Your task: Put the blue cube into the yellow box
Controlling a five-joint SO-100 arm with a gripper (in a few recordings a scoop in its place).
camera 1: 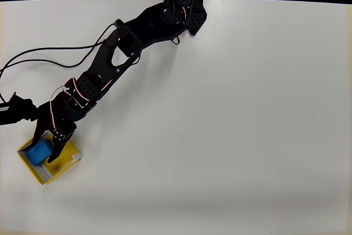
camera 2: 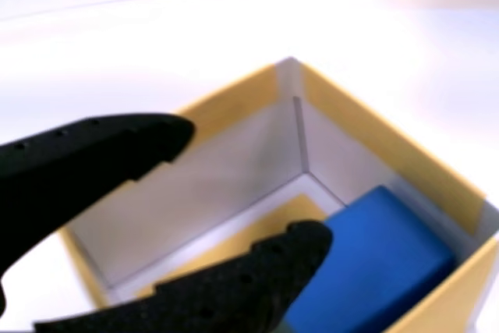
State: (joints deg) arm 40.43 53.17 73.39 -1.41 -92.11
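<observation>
A black arm (camera 1: 126,53) is seen in the overhead view reaching from its base at the top edge of a white table (camera 1: 231,125) down toward the lower left corner. The gripper (camera 1: 48,142) is held over the yellow box (camera 1: 65,160), which is placed near the table's left edge and is turned at an angle to it. The blue cube (camera 1: 39,152) is seen inside the box, toward its left side, between the two black fingers.

In the wrist view the box (camera 2: 374,134) is shown from close above — yellow rims, pale inner walls and a corner seam can be made out. The cube (camera 2: 382,259) is seen resting on the box floor against the right-hand wall. The gripper (camera 2: 245,189) is spread apart: one finger (camera 2: 93,161) is seen at the upper left, well clear of the cube, and the other finger (camera 2: 249,286) lies at the bottom, its tip just beside the cube's left face. Whether that lower tip touches the cube cannot be told. The cube is not pinched — a wide gap is left between the fingers.

Black cables (camera 1: 44,56) are seen trailing from the arm across the table toward the left edge.
</observation>
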